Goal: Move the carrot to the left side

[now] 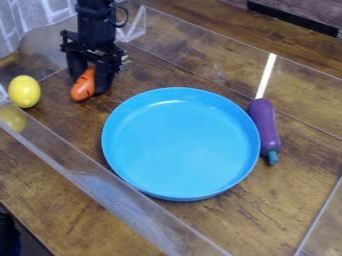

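Observation:
The small orange carrot (84, 86) is at the back left of the wooden table, just left of the blue plate's far edge. My black gripper (90, 78) comes down on it from above, with a finger on each side and the jaws shut on the carrot. The carrot's lower orange end shows below the fingers, at or just above the tabletop. Its upper end is hidden between the fingers.
A large, empty blue plate (181, 142) fills the middle of the table. A yellow lemon (24, 91) lies to the left of the carrot near the table edge. A purple eggplant (266, 126) lies to the right of the plate.

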`<state>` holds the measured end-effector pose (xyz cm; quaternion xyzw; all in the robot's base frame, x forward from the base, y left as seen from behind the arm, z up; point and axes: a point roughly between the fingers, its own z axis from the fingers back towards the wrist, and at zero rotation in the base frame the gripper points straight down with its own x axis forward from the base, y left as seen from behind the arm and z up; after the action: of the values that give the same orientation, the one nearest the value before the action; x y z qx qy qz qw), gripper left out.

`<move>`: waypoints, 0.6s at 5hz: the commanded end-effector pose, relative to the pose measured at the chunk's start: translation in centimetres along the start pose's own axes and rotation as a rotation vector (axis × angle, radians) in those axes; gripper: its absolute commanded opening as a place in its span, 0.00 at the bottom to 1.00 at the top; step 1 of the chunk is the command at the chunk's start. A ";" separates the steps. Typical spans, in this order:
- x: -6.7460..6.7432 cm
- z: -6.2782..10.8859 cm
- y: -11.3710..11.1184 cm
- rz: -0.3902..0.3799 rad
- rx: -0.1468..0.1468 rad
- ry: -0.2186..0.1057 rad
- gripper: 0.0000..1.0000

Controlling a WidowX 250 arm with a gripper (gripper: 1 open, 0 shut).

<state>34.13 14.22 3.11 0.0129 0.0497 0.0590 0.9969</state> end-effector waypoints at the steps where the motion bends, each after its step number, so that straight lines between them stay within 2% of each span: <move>1: 0.5 2.2 1.0 0.014 0.010 -0.057 0.00; 3: 0.4 2.4 0.8 0.003 0.000 -0.047 0.00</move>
<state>33.81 14.00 3.25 0.0036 0.0615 0.0510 0.9968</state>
